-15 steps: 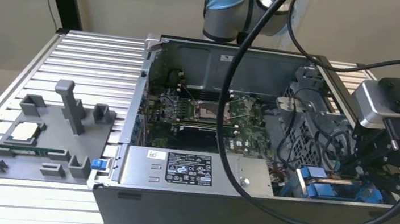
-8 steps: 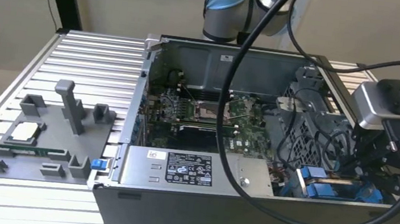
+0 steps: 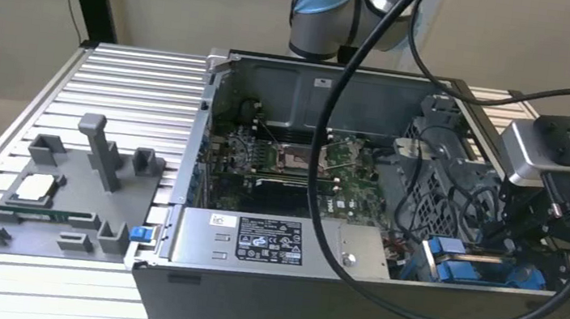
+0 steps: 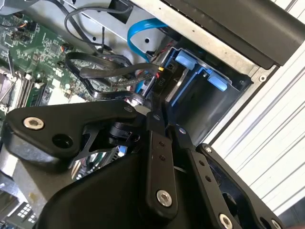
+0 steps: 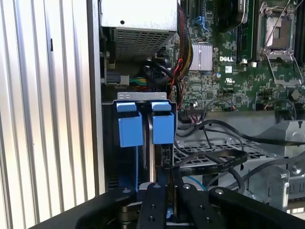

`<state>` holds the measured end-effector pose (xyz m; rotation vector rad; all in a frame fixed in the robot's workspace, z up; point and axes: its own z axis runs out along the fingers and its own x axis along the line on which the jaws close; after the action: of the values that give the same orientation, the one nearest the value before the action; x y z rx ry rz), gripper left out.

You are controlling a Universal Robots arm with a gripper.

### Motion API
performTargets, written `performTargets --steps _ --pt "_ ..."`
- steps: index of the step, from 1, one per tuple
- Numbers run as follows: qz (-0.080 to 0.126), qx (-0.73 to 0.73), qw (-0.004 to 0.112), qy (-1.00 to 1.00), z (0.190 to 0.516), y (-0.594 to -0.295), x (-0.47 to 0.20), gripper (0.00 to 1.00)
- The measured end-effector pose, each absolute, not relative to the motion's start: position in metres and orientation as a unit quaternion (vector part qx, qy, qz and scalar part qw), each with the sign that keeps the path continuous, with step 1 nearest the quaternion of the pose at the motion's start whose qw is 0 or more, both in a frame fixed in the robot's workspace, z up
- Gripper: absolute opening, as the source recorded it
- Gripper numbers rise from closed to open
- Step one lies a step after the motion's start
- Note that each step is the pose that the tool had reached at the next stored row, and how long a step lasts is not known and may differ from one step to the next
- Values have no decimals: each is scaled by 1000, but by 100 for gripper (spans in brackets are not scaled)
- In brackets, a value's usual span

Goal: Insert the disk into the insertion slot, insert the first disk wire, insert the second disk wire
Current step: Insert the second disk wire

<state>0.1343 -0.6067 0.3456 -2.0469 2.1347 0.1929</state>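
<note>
The insertion slot (image 4: 215, 107) is a grey metal bay with blue tabs (image 5: 129, 128) at the case's near corner on the exterior view's right (image 3: 489, 274). The disk (image 4: 175, 82) stands on edge inside it, along the side towards the motherboard, with a blue carrier strip on its edge. My gripper (image 4: 151, 109) reaches down into the bay and its fingers look shut on the disk's near end (image 5: 153, 160). A blue wire (image 4: 143, 31) loops loose above the bay. Black flat wires (image 4: 109, 71) curl right beside the fingers.
The grey labelled power-supply box (image 3: 264, 243) sits next to the bay. The motherboard (image 3: 296, 161) and the perforated cage (image 3: 429, 185) lie behind it. Thick black cables (image 3: 365, 218) hang across the case. A grey parts fixture (image 3: 62, 197) rests on the slatted table (image 3: 132, 75).
</note>
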Motion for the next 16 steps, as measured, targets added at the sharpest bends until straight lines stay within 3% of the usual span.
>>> performTargets --steps 16 --pt "64 -688 90 717 340 -604 136 0"
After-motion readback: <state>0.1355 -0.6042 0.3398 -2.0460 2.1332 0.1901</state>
